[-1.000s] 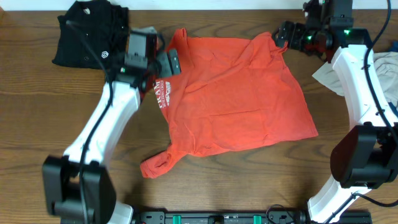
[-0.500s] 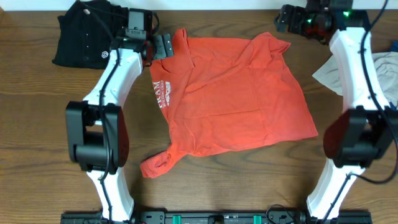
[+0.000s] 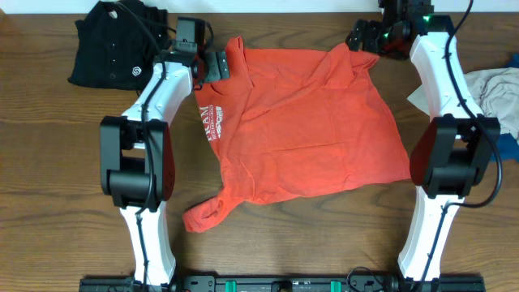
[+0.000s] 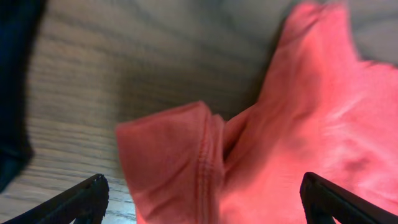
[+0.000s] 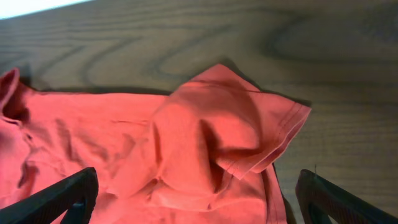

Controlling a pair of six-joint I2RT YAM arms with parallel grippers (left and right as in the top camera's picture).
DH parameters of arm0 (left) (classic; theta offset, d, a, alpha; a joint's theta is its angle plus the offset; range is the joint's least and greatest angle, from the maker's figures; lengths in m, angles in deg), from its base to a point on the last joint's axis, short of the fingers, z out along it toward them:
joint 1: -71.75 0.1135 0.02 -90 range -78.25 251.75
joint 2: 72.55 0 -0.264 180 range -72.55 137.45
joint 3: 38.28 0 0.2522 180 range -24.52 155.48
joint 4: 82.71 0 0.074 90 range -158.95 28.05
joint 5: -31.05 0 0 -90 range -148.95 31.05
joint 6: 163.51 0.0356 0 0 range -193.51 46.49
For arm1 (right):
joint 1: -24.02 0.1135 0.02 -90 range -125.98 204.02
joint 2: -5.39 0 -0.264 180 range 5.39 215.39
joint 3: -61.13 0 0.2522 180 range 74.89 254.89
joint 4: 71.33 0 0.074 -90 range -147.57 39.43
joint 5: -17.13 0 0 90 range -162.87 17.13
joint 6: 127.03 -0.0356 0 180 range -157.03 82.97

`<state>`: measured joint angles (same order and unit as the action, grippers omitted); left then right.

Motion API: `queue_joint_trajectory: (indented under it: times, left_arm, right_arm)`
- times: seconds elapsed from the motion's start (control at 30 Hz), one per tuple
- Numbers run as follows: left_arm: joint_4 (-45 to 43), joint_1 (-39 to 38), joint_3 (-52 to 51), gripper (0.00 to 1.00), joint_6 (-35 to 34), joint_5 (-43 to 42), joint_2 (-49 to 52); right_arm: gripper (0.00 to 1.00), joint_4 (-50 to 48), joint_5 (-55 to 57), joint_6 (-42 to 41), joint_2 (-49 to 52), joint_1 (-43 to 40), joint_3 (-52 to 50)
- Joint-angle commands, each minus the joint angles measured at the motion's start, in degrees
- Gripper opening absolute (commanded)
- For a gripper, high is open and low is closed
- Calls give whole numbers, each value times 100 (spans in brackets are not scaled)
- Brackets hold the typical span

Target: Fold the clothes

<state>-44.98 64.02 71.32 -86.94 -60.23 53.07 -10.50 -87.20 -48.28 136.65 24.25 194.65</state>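
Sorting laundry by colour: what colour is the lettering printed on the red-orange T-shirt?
White lettering on the red-orange T-shirt; the overhead view shows it best.

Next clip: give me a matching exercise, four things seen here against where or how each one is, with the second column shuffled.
1. orange T-shirt
2. black shirt
3. pale grey cloth
4. left gripper

A. bunched at the right edge of the table
B. open, at the T-shirt's far left sleeve
C. spread out in the middle
D. heaped in the far left corner

Pairs: 1-C, 2-D, 3-A, 4-B
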Motion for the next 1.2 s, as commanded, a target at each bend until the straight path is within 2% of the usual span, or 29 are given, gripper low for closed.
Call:
queue_joint_trajectory:
  times: [0.0, 0.7, 0.77, 1.17]
  left_arm:
    - [15, -4, 120, 98, 94, 26, 181]
    - [-310, -7, 120, 100, 92, 22, 289]
    - [-315, -7, 116, 97, 90, 13, 310]
    - [-315, -7, 116, 96, 92, -133, 498]
  right_arm:
    - [99, -17, 44, 103, 238, 33, 146]
    - [99, -149, 212, -203, 767, -98, 140]
    - [99, -149, 214, -201, 791, -101, 140]
    - [99, -240, 363, -420, 988, -103, 140]
